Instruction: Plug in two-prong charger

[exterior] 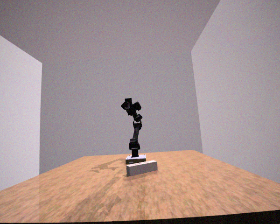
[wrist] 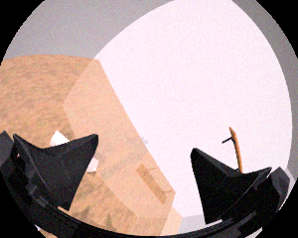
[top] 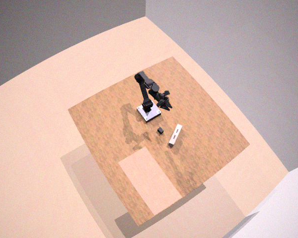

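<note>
The charger (top: 160,130) is a small dark block on the table between the arm's base and the power strip. Its prongs cannot be made out. The white power strip (top: 172,141) (exterior: 142,168) (wrist: 59,137) lies to its right in the top view, with two dark outlets on top. The left finger partly covers the strip in the wrist view. My gripper (top: 170,108) (exterior: 131,106) (wrist: 145,147) is open and empty, high above the table and well away from charger and strip. I cannot make out the charger in the exterior view or the wrist view.
The arm's pale base (top: 153,114) (exterior: 141,157) stands on the wooden table (top: 208,133) (exterior: 195,183) (wrist: 35,89), close to the charger. A pale rectangle (top: 149,180) lies at the table's lower edge in the top view. A thin brown bar (wrist: 237,150) shows behind the right finger.
</note>
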### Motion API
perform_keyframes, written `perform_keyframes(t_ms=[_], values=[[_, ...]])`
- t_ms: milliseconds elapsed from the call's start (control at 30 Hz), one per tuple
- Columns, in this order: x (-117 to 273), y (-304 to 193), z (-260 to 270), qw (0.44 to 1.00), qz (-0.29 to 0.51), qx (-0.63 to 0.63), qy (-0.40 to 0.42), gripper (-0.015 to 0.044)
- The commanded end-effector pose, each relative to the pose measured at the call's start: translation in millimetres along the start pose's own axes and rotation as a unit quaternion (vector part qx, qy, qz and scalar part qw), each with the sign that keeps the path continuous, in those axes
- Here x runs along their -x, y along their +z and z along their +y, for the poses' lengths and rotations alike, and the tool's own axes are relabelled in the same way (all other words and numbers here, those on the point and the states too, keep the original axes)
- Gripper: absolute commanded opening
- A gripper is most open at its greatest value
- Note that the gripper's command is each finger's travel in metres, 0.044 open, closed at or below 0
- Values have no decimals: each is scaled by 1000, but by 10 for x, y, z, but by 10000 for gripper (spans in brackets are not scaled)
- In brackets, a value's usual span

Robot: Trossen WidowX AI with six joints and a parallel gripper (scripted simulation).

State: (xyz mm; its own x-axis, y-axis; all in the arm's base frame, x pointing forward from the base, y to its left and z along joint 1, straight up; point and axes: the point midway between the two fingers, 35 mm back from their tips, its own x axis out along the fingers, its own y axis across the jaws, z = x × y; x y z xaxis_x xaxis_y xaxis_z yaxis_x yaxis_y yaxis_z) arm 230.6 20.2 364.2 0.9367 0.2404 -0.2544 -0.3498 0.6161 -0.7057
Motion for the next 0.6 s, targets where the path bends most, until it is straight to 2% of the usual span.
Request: perform_keyframes(t_ms=[0, 567], values=[[-148, -157, 91, 999, 29, -34, 26, 440], [-626, -760, 454, 965, 165, -171, 111, 440]])
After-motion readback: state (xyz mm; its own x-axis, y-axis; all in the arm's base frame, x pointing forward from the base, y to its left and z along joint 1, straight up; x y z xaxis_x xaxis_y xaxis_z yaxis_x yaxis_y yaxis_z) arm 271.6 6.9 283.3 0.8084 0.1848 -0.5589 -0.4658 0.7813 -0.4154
